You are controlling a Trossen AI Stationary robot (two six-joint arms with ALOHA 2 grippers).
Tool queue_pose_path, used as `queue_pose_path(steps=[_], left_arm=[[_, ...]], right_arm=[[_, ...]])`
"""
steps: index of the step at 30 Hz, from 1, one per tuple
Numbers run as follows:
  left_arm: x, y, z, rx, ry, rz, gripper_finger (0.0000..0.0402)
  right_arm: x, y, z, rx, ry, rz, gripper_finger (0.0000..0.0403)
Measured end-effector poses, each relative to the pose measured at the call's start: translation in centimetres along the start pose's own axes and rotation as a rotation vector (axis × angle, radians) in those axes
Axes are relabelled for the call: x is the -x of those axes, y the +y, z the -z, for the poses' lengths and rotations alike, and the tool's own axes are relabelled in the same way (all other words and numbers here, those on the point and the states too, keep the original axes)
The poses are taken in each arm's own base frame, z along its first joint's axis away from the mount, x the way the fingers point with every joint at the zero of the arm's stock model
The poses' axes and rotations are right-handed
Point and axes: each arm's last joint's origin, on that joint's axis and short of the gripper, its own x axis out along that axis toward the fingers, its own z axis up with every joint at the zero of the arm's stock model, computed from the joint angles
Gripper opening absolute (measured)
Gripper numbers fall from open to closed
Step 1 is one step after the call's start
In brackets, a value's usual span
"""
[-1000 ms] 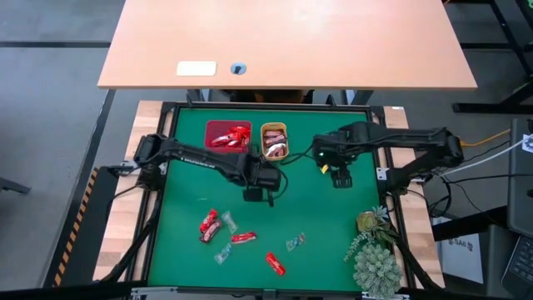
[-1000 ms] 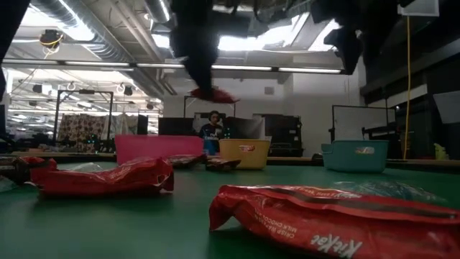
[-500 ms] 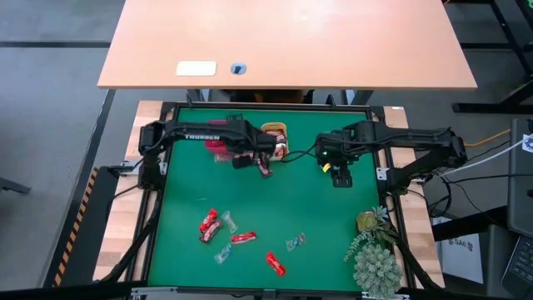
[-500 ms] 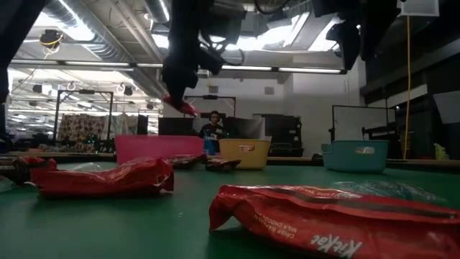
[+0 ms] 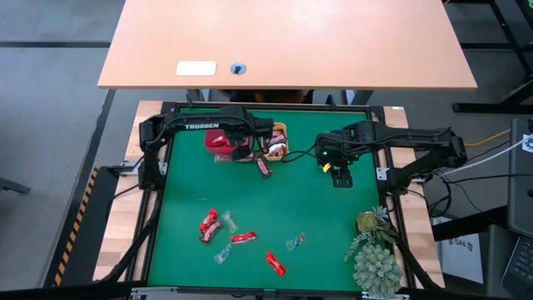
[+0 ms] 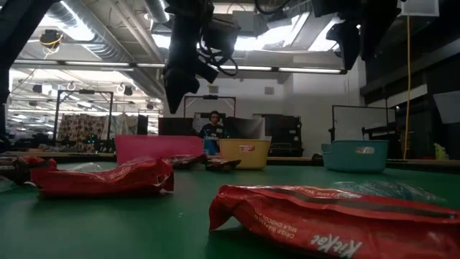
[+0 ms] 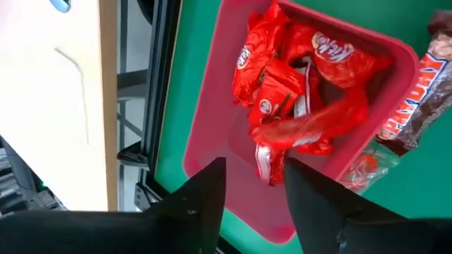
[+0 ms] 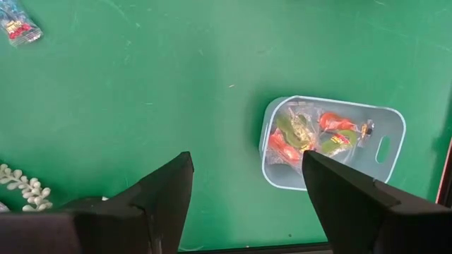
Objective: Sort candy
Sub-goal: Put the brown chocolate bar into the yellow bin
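Low view, near to far: red candy wrappers (image 6: 338, 223) fill the foreground on the green mat (image 6: 187, 216), another red one (image 6: 108, 176) behind. Past them, a row: red tray (image 6: 154, 147), orange tray (image 6: 244, 152), teal tray (image 6: 353, 155). Person (image 6: 212, 129) sits in the room beyond.

High view adds layout: loose candy (image 5: 237, 237) scattered well on the near side of red tray (image 5: 218, 137), plus a dark bar (image 5: 265, 165) just beside the orange tray (image 5: 275, 140). Plant (image 5: 375, 250) at mat's corner.

Left gripper (image 7: 253, 190) over red tray (image 7: 212, 141); only its wrist view shows fingers parted, nothing between them, red candies (image 7: 296, 92) piled in the tray below.

Right gripper (image 8: 244, 187) waits above teal tray (image 8: 332, 144), jaws spread wide, empty; wrist cam shows greenish/red sweets (image 8: 307, 134) inside — high view hides this tray under the arm.
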Motion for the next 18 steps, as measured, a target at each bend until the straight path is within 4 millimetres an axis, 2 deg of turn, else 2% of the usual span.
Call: queue_pose_path(steps=[3,8,12,18], left_arm=[[0.0,-0.2,-0.2,0.009,-0.012,0.043,0.0151],[0.4,-1.2,-1.0,0.013,-0.093,0.208,0.0153],[1.4,-2.6,-1.9,-0.058,-0.209,0.308,0.0154],[3.1,-5.1,-2.3,-0.201,-0.354,0.333,0.0152]], right_arm=[[0.0,0.0,0.0,0.000,0.000,0.000,0.0266],[0.0,0.0,0.0,0.000,0.000,0.000,0.0266],[0.0,0.0,0.0,0.000,0.000,0.000,0.0266],[0.0,0.0,0.0,0.000,0.000,0.000,0.0266]])
